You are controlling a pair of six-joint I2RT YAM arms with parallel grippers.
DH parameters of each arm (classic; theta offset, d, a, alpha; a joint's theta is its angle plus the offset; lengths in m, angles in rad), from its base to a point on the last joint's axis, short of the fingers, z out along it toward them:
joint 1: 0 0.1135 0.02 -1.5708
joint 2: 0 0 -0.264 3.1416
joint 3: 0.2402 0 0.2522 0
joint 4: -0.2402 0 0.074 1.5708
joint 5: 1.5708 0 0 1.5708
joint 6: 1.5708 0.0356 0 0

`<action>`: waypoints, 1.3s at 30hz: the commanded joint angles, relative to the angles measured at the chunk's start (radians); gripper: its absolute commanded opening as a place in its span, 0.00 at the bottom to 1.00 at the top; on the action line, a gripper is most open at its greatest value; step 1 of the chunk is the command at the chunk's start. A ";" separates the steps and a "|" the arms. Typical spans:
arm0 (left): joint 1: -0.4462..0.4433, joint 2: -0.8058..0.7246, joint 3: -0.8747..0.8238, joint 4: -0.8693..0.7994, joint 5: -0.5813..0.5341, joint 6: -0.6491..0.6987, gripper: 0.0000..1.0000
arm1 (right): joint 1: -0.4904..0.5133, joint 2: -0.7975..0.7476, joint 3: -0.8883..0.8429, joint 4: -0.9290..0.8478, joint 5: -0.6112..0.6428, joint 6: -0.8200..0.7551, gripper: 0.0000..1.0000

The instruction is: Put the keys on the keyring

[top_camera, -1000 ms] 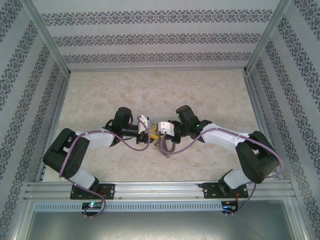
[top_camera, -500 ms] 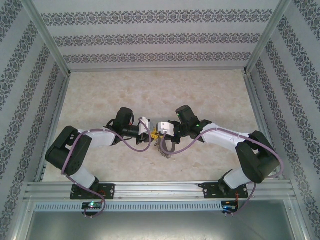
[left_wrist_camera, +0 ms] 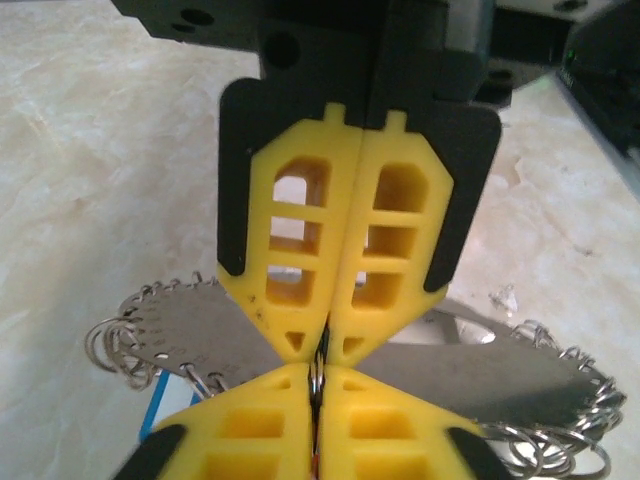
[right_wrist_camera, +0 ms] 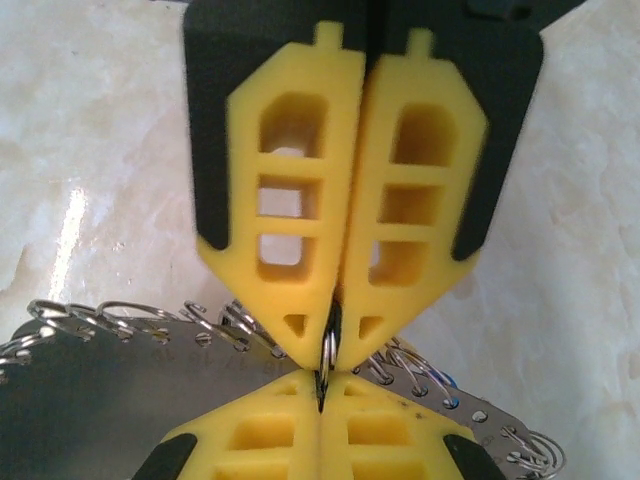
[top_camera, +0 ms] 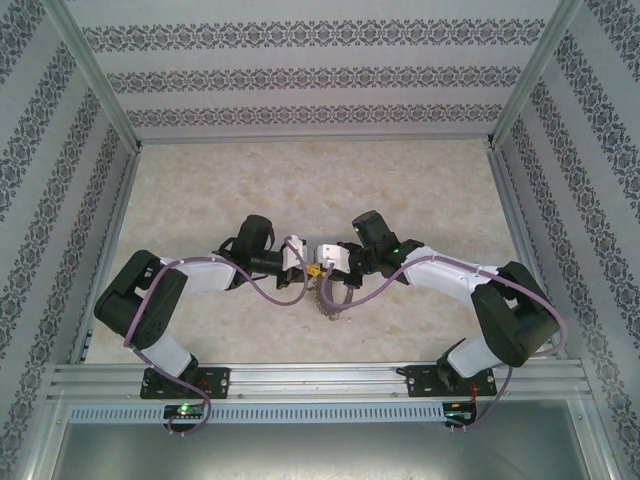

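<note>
My two grippers meet tip to tip above the middle of the table, the left gripper (top_camera: pixel 306 266) and the right gripper (top_camera: pixel 320 268). Both are shut on one thin silver split ring (right_wrist_camera: pixel 328 350) of the keyring (top_camera: pixel 329 302), a flat metal plate (left_wrist_camera: pixel 190 335) edged with several small wire rings that hangs below the fingertips. In the left wrist view my left gripper (left_wrist_camera: pixel 318 378) pinches the ring from below and the right gripper (left_wrist_camera: pixel 330 343) from above. In the right wrist view the right gripper (right_wrist_camera: pixel 322 385) sits under the left gripper (right_wrist_camera: pixel 336 338). A blue and white piece (left_wrist_camera: pixel 160 425) peeks from under the plate; the keys are otherwise hidden.
The marble-patterned table (top_camera: pixel 320 190) stretches back to patterned walls. Aluminium frame posts (top_camera: pixel 105 90) stand at the left and right sides, and a rail (top_camera: pixel 320 375) runs along the near edge by the arm bases. Purple cables (top_camera: pixel 262 288) loop off both arms.
My left gripper has shut onto the ring held at the right gripper's tips, and its wrist has slid a little to the right. The right arm has stayed still.
</note>
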 commanded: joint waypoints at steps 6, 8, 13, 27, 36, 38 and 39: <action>-0.019 -0.011 -0.018 0.004 -0.045 0.038 0.00 | -0.003 -0.027 -0.005 0.024 -0.041 0.022 0.00; -0.018 -0.035 -0.031 0.035 -0.037 0.012 0.00 | -0.005 -0.050 -0.024 0.039 -0.042 0.044 0.03; -0.009 -0.080 -0.041 0.086 0.033 -0.043 0.00 | -0.013 -0.124 -0.100 0.106 -0.037 0.091 0.23; 0.008 -0.064 -0.064 0.303 0.114 -0.170 0.00 | -0.024 -0.156 -0.123 0.115 -0.028 0.095 0.22; 0.008 -0.049 -0.052 0.327 0.137 -0.196 0.00 | -0.029 -0.164 -0.138 0.175 -0.045 0.106 0.23; 0.007 -0.043 -0.053 0.338 0.137 -0.201 0.00 | -0.029 -0.167 -0.142 0.188 -0.041 0.112 0.23; 0.007 -0.041 -0.053 0.342 0.137 -0.204 0.00 | -0.031 -0.172 -0.147 0.199 -0.035 0.115 0.23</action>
